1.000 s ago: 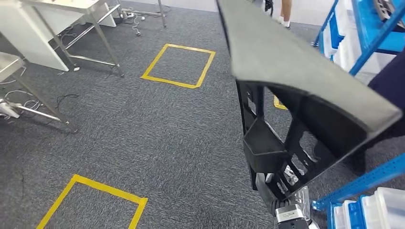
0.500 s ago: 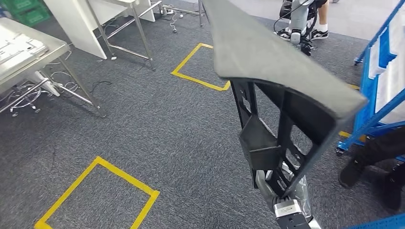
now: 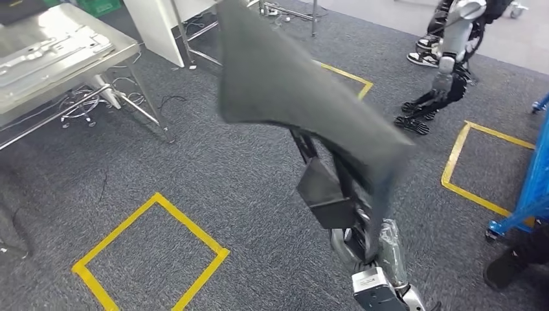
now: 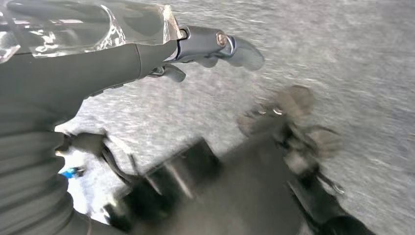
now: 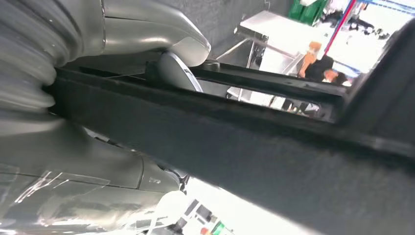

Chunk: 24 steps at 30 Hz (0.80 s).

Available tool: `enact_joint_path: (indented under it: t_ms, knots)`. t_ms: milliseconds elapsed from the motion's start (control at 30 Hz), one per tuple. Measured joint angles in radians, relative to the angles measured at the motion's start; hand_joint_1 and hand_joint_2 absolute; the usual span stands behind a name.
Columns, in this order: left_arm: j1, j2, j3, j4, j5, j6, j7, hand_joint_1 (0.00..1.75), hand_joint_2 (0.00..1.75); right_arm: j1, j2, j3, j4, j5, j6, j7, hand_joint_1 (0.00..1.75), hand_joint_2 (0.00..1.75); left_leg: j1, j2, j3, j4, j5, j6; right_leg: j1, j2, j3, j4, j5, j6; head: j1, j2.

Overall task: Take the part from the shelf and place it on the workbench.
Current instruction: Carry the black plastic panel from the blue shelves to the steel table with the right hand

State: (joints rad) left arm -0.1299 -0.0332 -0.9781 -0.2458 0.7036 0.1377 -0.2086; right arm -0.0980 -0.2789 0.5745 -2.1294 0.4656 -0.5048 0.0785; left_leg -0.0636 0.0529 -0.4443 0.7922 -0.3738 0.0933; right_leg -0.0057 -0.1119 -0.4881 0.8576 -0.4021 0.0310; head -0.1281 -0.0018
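Part (image 3: pixel 285 91): big dark panel w/ a felt-like grey face and a black ribbed plastic frame behind it. It fills the centre of the head view, running from top centre down to lower right, held up in the air over the carpet floor (image 3: pixel 162 162), tilted, blurred. Judging by size and the frame, it's stiff and prob. moderately heavy, long enough to swing and lever hard on the wrist. The felt face looks grippy but offers no edge to hold. The frame's bars and openings are the sensible place to grab, which is where it's gripped now. Plastic ribs could crack if knocked on a desk leg.

Desk (image 3: pixel 58 48): steel top, upper left of head view, well apart from the part. Task is about midway by my read: part off the shelf, not yet set down.

Right hand (image 3: pixel 372 249): lower right of head view, at the part's bottom end, under the frame. In the right wrist view the right hand (image 5: pixel 166 66) has a finger wrapped over a black frame bar (image 5: pixel 274 81), so it's closed on the part.

Left hand (image 4: pixel 195 49): in the left wrist view, fingers nearly straight, nothing between them, over the floor and away from the part.
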Motion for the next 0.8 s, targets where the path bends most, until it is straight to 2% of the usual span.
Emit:
enact_joint_path:
  t_ms: [33, 67, 133, 167, 200, 233, 267, 300, 333, 367, 400, 433, 500, 533, 567, 633, 667, 700, 733, 767, 800]
  knots:
    - [0.005, 0.002, 0.001, 0.001, -0.001, 0.0, 0.004, 0.0, 1.75, -0.004, 0.002, 0.004, 0.002, 0.004, -0.001, 0.003, 1.75, 1.75, 0.006, -0.011, 0.004, -0.004, 0.005, -0.002, 0.001, 0.016, -0.006, 0.02, -0.015, 0.003, 0.0, 0.0]
    - [0.01, 0.002, 0.001, 0.001, -0.002, -0.001, 0.005, 0.0, 1.75, -0.005, 0.003, 0.007, 0.003, 0.008, -0.003, 0.005, 1.75, 1.75, 0.013, -0.022, 0.008, -0.007, 0.009, -0.003, 0.001, 0.041, -0.024, 0.063, -0.04, 0.008, 0.0, 0.0]
    - [0.012, 0.001, 0.003, 0.001, -0.005, -0.001, 0.005, 0.0, 1.75, -0.001, 0.003, 0.01, 0.008, 0.014, -0.007, 0.011, 1.75, 1.75, 0.02, -0.047, 0.011, -0.007, 0.013, -0.001, -0.003, 0.093, -0.092, 0.213, -0.112, 0.016, 0.001, 0.0]
    - [0.011, 0.001, 0.003, 0.001, -0.005, -0.001, 0.005, 0.0, 1.75, 0.002, 0.003, 0.013, 0.01, 0.016, -0.009, 0.015, 1.75, 1.75, 0.022, -0.06, 0.011, -0.007, 0.013, -0.001, -0.005, 0.102, -0.129, 0.288, -0.139, 0.019, 0.001, 0.0]
    - [0.012, 0.0, 0.004, 0.001, -0.005, -0.001, 0.004, 0.0, 1.75, 0.005, 0.003, 0.015, 0.013, 0.019, -0.011, 0.017, 1.75, 1.75, 0.024, -0.075, 0.012, -0.006, 0.012, -0.001, -0.007, 0.105, -0.154, 0.334, -0.149, 0.023, 0.001, 0.0]
    - [0.013, 0.0, 0.004, 0.001, -0.005, -0.001, 0.004, 0.0, 1.75, 0.007, 0.003, 0.018, 0.015, 0.021, -0.012, 0.018, 1.75, 1.75, 0.027, -0.09, 0.013, -0.004, 0.012, -0.003, -0.009, 0.106, -0.16, 0.338, -0.138, 0.027, 0.001, 0.0]
    - [0.014, 0.0, 0.005, 0.001, -0.006, 0.0, 0.003, 0.0, 1.75, 0.008, 0.003, 0.02, 0.017, 0.024, -0.014, 0.019, 1.75, 1.75, 0.031, -0.105, 0.014, 0.0, 0.009, -0.006, -0.013, 0.11, -0.143, 0.296, -0.107, 0.032, 0.002, 0.0]
    - [0.015, 0.001, 0.005, 0.001, -0.006, 0.0, 0.002, 0.0, 1.75, 0.008, 0.003, 0.022, 0.018, 0.026, -0.015, 0.019, 1.75, 1.75, 0.035, -0.12, 0.014, 0.006, 0.006, -0.011, -0.019, 0.123, -0.109, 0.222, -0.066, 0.039, 0.002, 0.0]
    - [0.015, 0.001, 0.006, 0.001, -0.007, 0.001, -0.001, 0.0, 1.75, 0.008, 0.003, 0.023, 0.019, 0.028, -0.016, 0.02, 1.75, 1.75, 0.036, -0.134, 0.012, 0.013, 0.001, -0.018, -0.028, 0.152, -0.071, 0.139, -0.031, 0.048, 0.002, 0.0]
    - [0.013, 0.002, 0.007, 0.001, -0.007, 0.001, -0.004, 0.0, 1.75, 0.009, 0.003, 0.024, 0.02, 0.029, -0.017, 0.02, 1.75, 1.75, 0.037, -0.148, 0.008, 0.02, -0.004, -0.023, -0.036, 0.179, -0.039, 0.072, -0.006, 0.049, 0.002, 0.0]
    - [0.013, 0.002, 0.008, 0.001, -0.007, 0.001, -0.008, 0.0, 1.75, 0.009, 0.004, 0.026, 0.021, 0.03, -0.017, 0.021, 1.75, 1.75, 0.037, -0.159, 0.004, 0.023, -0.007, -0.027, -0.042, 0.198, -0.019, 0.031, 0.005, 0.046, 0.002, 0.0]
    - [0.013, 0.002, 0.01, 0.001, -0.006, 0.0, -0.011, 0.0, 1.75, 0.008, 0.004, 0.027, 0.023, 0.032, -0.018, 0.022, 1.75, 1.75, 0.037, -0.17, 0.0, 0.023, -0.008, -0.029, -0.044, 0.205, -0.011, 0.013, 0.006, 0.039, 0.003, 0.0]
    - [0.017, 0.002, 0.013, 0.001, -0.005, -0.001, -0.015, 0.0, 1.75, 0.006, 0.007, 0.03, 0.025, 0.035, -0.018, 0.024, 1.75, 1.75, 0.04, -0.185, -0.006, 0.025, -0.007, -0.031, -0.041, 0.176, -0.009, 0.009, 0.007, 0.019, 0.002, 0.0]
    - [0.019, 0.002, 0.014, 0.001, -0.005, -0.001, -0.016, 0.0, 1.75, 0.004, 0.008, 0.03, 0.026, 0.036, -0.019, 0.025, 1.75, 1.75, 0.041, -0.173, -0.015, 0.043, -0.017, -0.035, -0.04, 0.162, -0.007, 0.007, 0.008, 0.012, 0.002, 0.0]
    - [0.019, 0.002, 0.015, 0.002, -0.005, -0.001, -0.018, 0.0, 1.75, 0.003, 0.009, 0.031, 0.026, 0.037, -0.019, 0.026, 1.75, 1.75, 0.043, -0.149, -0.038, 0.088, -0.041, -0.041, -0.04, 0.147, -0.005, 0.004, 0.01, 0.007, 0.002, 0.0]
    - [0.016, 0.001, 0.017, 0.002, -0.004, -0.004, -0.023, 0.0, 1.75, 0.003, 0.01, 0.031, 0.026, 0.037, -0.02, 0.027, 1.75, 1.75, 0.046, -0.092, -0.115, 0.244, -0.114, -0.054, -0.038, 0.119, -0.003, -0.001, 0.01, 0.001, 0.002, 0.0]
    - [0.013, 0.0, 0.018, 0.002, -0.004, -0.006, -0.025, 0.0, 1.75, 0.004, 0.01, 0.031, 0.027, 0.037, -0.021, 0.028, 1.75, 1.75, 0.05, -0.079, -0.158, 0.327, -0.146, -0.059, -0.036, 0.104, -0.003, -0.002, 0.01, 0.0, 0.003, 0.0]
    - [0.012, 0.0, 0.018, 0.002, -0.003, -0.009, -0.027, 0.0, 1.75, 0.004, 0.01, 0.031, 0.028, 0.037, -0.022, 0.028, 1.75, 1.75, 0.051, -0.074, -0.187, 0.381, -0.162, -0.06, -0.034, 0.09, -0.002, -0.002, 0.008, -0.001, 0.003, 0.0]
    - [0.011, 0.0, 0.019, 0.002, -0.002, -0.013, -0.027, 0.0, 1.75, 0.004, 0.01, 0.031, 0.029, 0.037, -0.023, 0.029, 1.75, 1.75, 0.052, -0.072, -0.195, 0.393, -0.158, -0.059, -0.033, 0.077, -0.001, -0.002, 0.007, -0.002, 0.003, 0.0]
    - [0.011, -0.001, 0.019, 0.002, -0.001, -0.016, -0.025, 0.0, 1.75, 0.004, 0.01, 0.032, 0.03, 0.037, -0.026, 0.03, 1.75, 1.75, 0.051, -0.07, -0.18, 0.36, -0.135, -0.054, -0.031, 0.064, 0.002, -0.003, 0.005, -0.003, 0.003, 0.0]
    - [0.012, -0.001, 0.019, 0.002, 0.0, -0.017, -0.021, 0.0, 1.75, 0.004, 0.01, 0.032, 0.031, 0.036, -0.029, 0.03, 1.75, 1.75, 0.047, -0.061, -0.145, 0.289, -0.098, -0.046, -0.029, 0.053, 0.007, -0.006, 0.004, -0.003, 0.003, 0.0]
